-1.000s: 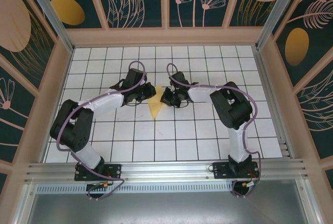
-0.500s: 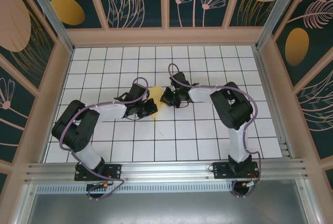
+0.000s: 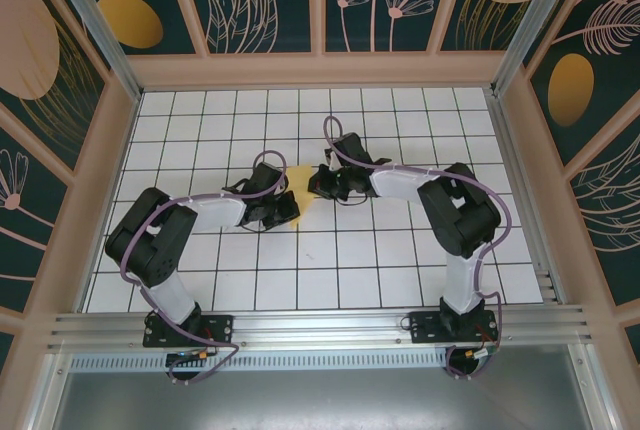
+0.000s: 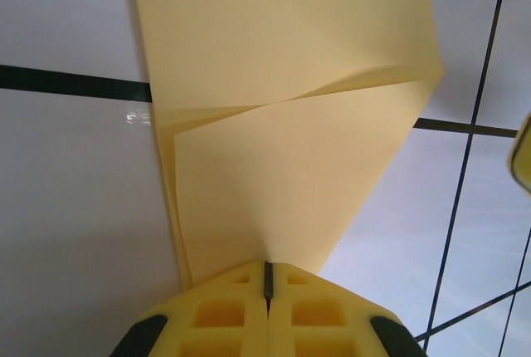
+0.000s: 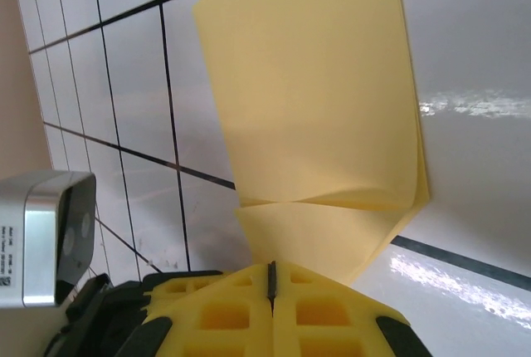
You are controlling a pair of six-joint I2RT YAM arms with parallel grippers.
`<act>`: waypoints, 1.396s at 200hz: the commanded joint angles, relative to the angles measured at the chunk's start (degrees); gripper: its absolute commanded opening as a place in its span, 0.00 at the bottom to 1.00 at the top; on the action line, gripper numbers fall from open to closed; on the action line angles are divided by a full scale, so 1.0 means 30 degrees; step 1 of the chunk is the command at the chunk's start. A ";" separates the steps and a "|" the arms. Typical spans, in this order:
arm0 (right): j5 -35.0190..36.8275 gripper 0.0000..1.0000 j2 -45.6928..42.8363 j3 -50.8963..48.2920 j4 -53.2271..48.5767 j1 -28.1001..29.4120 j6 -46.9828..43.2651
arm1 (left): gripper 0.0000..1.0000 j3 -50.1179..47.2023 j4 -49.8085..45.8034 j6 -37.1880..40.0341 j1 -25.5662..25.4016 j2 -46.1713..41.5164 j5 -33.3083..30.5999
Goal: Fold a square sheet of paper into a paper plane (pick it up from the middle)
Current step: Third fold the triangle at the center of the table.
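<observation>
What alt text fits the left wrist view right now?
The left gripper, shut, pinches the near tip of a partly folded yellow paper that widens away from it, a fold line crossing its middle. Beneath lies a white tiled table with dark grid lines.

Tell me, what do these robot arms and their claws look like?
The left arm and right arm have white shells, chunky black joints and a looping purple cable each. The left gripper and right gripper are black with blocky yellow finger pads.
</observation>
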 commanded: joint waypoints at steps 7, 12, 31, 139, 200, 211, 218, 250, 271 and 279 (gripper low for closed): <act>-0.0689 0.00 0.0528 0.0203 -0.0616 0.0425 -0.1254 | 0.00 0.0194 -0.0796 0.0179 -0.0079 0.0506 -0.0678; -0.0740 0.00 0.0670 0.0280 -0.0674 0.0461 -0.1268 | 0.00 0.0201 -0.0877 0.0186 -0.0068 0.0525 -0.0775; -0.0837 0.00 0.1180 0.0602 -0.0774 0.0580 -0.1277 | 0.00 0.0165 -0.0988 0.0179 -0.0067 0.0494 -0.0917; -0.0025 0.00 0.2905 0.1824 -0.2437 0.0499 -0.2092 | 0.00 -0.0150 -0.1356 0.0046 -0.0081 0.0573 -0.1216; 0.0051 0.00 0.3206 0.2015 -0.2379 -0.0622 -0.2910 | 0.00 -0.0484 -0.1941 0.0195 -0.0082 0.0573 -0.1439; 0.0042 0.00 0.3310 0.2089 -0.2320 -0.1011 -0.3194 | 0.00 -0.0558 -0.1912 0.0190 -0.0082 0.0570 -0.1413; -0.0009 0.00 0.3444 0.2131 -0.2351 -0.1343 -0.3345 | 0.00 -0.0586 -0.1925 0.0193 -0.0083 0.0569 -0.1419; 0.0213 0.00 0.3496 0.2767 -0.3005 -0.2632 -0.4023 | 0.00 -0.0509 -0.1930 0.0293 -0.0081 0.0456 -0.1396; 0.0705 0.00 0.2700 0.3128 -0.3311 -0.2785 -0.4255 | 0.00 -0.0382 -0.1902 0.0338 -0.0075 0.0456 -0.1324; 0.0661 0.00 0.2327 0.3120 -0.3246 -0.2737 -0.4263 | 0.00 -0.0330 -0.1900 0.0349 -0.0082 0.0456 -0.1273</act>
